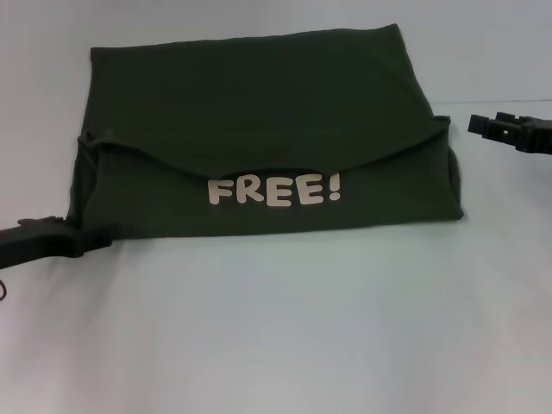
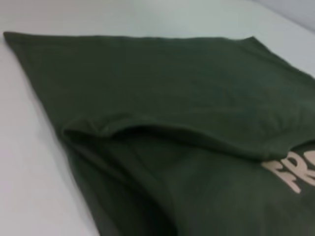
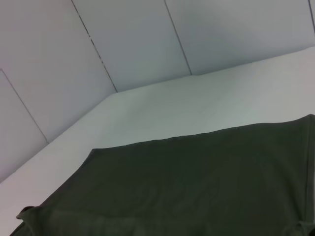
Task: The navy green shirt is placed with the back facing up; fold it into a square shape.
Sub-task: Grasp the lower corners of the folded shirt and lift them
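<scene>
Low at the near corner of the navy green shirt (image 1: 259, 129), left gripper (image 1: 97, 241) lies level, jaw state unclear; right gripper (image 1: 476, 123) hovers beside its far edge, jaws partly open.

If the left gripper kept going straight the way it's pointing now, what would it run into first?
Most likely the navy green shirt. The left gripper sits at the shirt's near left corner and points toward the folded cloth, which fills its wrist view. Whether it already touches the edge cannot be told.

Looks like a lab test booth: plain white table (image 1: 276, 345), bare panelled walls (image 3: 133, 44)
</scene>
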### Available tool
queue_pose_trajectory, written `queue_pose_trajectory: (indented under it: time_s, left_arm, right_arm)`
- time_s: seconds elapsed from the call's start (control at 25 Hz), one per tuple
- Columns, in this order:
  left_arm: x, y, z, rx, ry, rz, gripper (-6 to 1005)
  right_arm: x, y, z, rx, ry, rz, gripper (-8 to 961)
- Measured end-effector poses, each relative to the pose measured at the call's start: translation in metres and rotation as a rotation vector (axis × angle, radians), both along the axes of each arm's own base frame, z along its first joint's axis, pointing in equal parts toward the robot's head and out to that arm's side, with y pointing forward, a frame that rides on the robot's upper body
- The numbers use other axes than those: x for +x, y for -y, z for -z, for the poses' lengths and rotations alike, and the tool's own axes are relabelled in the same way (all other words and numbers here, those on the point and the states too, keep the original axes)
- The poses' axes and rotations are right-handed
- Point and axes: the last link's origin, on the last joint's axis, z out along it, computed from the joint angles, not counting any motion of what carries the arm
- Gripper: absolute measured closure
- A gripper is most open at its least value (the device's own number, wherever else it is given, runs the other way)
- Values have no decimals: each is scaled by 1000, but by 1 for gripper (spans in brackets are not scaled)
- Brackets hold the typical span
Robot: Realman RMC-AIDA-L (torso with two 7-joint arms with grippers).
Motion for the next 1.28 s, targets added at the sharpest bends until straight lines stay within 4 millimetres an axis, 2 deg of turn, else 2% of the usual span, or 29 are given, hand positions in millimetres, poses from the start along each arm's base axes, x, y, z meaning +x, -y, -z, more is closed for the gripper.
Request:
queue_pose_trajectory:
  time_s: [0.8,1.28]
  left_arm:
    - [-1,-1,2,-1,-7,-10,255]
    - [-3,-1,2,2,-10,-17,466]
  right_arm:
    - [5,5,3,-13,0,12,288]
    - [3,6,6,-27,-1,11,288]
